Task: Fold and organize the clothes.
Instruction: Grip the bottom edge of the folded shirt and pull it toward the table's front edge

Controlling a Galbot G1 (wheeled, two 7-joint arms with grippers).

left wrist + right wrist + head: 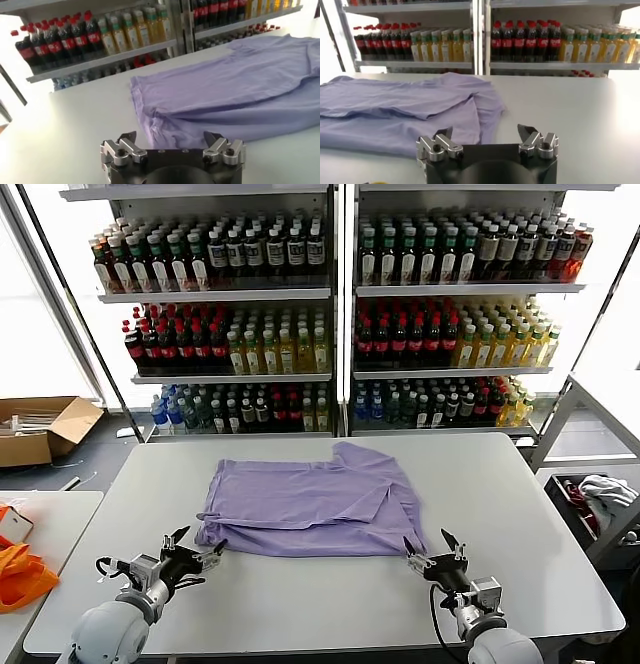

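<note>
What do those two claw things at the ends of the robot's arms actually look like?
Both match. The left gripper and right gripper each have a black body carrying two silvery metal finger linkages with round pivot bolts, ending in dark pointed tips. The arm shells behind them are smooth and light grey. A thin black cable loops beside the left wrist, and another runs down by the right one.

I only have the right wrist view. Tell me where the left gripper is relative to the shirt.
Observer: The left gripper sits at the near left corner of the lavender T-shirt, fingers open, holding nothing.
Operator: Give me the right gripper's position from above.
Observer: The right gripper is open just off the shirt's near right corner, over the bare white table.
Operator: Report what lies beyond the table.
Observer: An orange cloth lies on a side table to the robot's left.
</note>
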